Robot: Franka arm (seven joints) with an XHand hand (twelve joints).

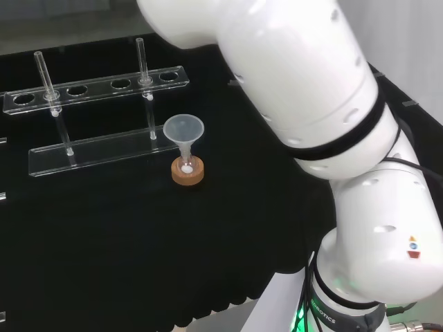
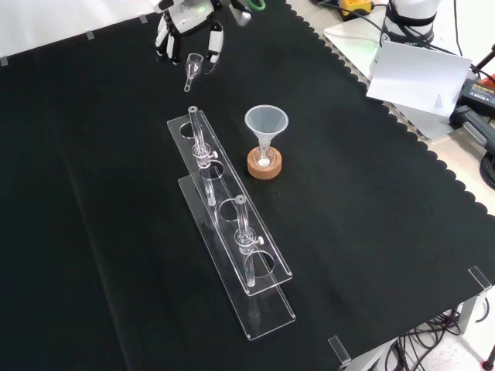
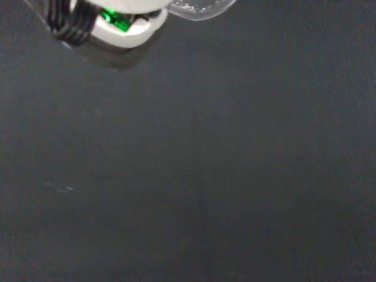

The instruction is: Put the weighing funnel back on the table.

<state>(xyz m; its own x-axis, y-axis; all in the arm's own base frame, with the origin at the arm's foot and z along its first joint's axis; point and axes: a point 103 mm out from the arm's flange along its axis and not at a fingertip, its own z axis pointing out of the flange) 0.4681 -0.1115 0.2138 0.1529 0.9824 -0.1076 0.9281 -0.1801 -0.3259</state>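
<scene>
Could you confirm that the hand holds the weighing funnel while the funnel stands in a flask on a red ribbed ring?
Not quite: the ring is cork, not red and ribbed, as the head view shows. Otherwise yes: the hand holds the weighing funnel and the funnel stands in its flask.

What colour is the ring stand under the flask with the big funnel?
Light brown, like cork: the ring stand shows best in the head view.
</scene>
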